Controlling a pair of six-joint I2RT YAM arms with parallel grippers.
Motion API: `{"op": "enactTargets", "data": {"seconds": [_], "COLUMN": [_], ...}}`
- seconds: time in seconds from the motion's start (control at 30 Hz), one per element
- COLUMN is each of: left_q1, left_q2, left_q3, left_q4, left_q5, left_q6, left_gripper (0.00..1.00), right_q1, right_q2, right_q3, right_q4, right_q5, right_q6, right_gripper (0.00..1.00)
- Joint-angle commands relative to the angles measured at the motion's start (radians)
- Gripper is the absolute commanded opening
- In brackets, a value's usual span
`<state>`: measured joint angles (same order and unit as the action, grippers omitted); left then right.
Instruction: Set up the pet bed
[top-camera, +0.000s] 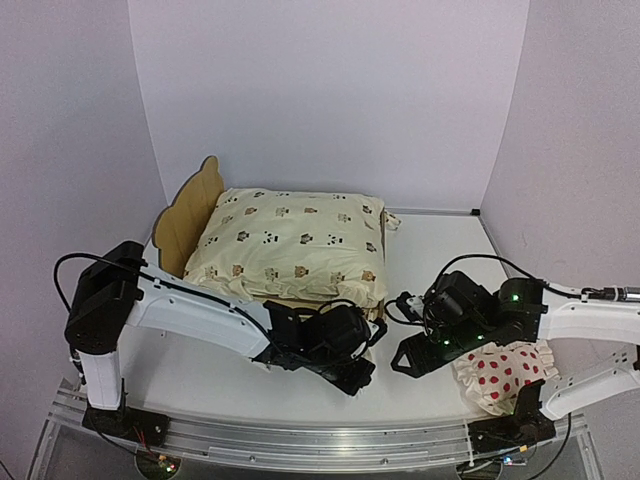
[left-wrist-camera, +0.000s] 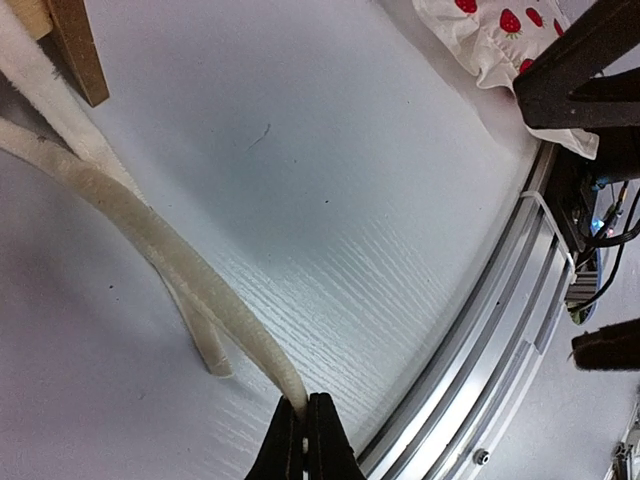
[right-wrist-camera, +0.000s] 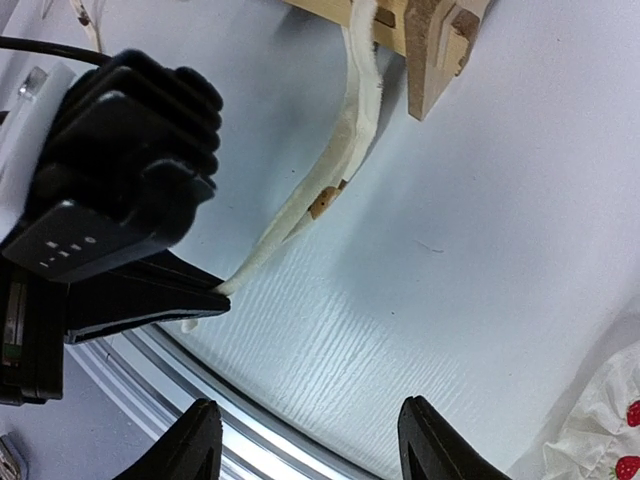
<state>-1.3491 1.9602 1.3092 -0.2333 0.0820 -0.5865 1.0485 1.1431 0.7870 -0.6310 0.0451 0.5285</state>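
Note:
The plywood pet bed (top-camera: 190, 212) stands at the back left, its scalloped headboard on the left. A cream printed cover (top-camera: 295, 245) lies on it and hides the base. My left gripper (top-camera: 363, 376) is in front of the bed's near right corner. In the left wrist view it (left-wrist-camera: 305, 425) is shut on a cream ribbon tie (left-wrist-camera: 150, 235) that runs back to the bed's corner post (left-wrist-camera: 82, 50). A second tie (left-wrist-camera: 205, 345) lies loose beside it. My right gripper (right-wrist-camera: 310, 445) is open and empty, just right of the left one (top-camera: 408, 358), low over the table.
The red-dotted ruffled pillow (top-camera: 502, 375) lies at the front right beside the right arm; it also shows in the left wrist view (left-wrist-camera: 490, 35). An aluminium rail (top-camera: 300, 440) runs along the table's front edge. White walls close the back and sides.

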Motion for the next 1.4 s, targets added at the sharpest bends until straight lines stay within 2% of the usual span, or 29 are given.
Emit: {"op": "enactTargets", "data": {"seconds": [0.0,0.13,0.2,0.27,0.53,0.57,0.77,0.9,1.03,1.23,1.37], "left_q1": [0.0,0.001,0.001,0.0,0.001,0.0,-0.002,-0.01,-0.015,-0.037,-0.042], "left_q2": [0.074,0.132,0.146,0.151,0.059,0.043,-0.058,-0.097,-0.062,0.048,0.1], "left_q3": [0.078,0.118,0.129,0.133,0.043,0.031,-0.019,-0.048,-0.033,0.065,0.108], "left_q4": [0.056,0.087,0.103,0.121,0.197,0.196,0.088,0.037,-0.019,-0.088,-0.106], "left_q5": [0.041,0.057,0.072,0.094,0.185,0.191,0.094,0.008,-0.072,-0.191,-0.223], "left_q6": [-0.066,-0.093,-0.099,-0.098,-0.073,-0.071,-0.067,-0.038,-0.006,0.037,0.053], "left_gripper": [0.02,0.03,0.09,0.17,0.66,0.68,0.7,0.67,0.61,0.54,0.49], "right_q1": [-0.003,-0.004,-0.004,-0.005,-0.018,-0.02,-0.026,-0.031,-0.033,-0.036,-0.04], "right_q2": [-0.011,-0.006,-0.009,-0.012,-0.015,-0.012,-0.006,0.009,0.032,0.038,0.036], "right_q3": [-0.012,-0.01,-0.008,-0.006,0.016,0.021,0.031,0.032,0.031,0.025,0.023], "right_q4": [-0.007,-0.007,-0.007,-0.009,-0.007,-0.007,0.001,0.023,0.058,0.075,0.076], "right_q5": [0.063,0.068,0.07,0.074,0.108,0.111,0.155,0.179,0.19,0.208,0.205], "right_q6": [0.005,0.005,0.003,0.0,-0.007,-0.009,-0.005,0.005,0.014,0.009,0.004], "right_gripper": [0.61,0.6,0.59,0.59,0.57,0.57,0.56,0.54,0.53,0.52,0.52]}}
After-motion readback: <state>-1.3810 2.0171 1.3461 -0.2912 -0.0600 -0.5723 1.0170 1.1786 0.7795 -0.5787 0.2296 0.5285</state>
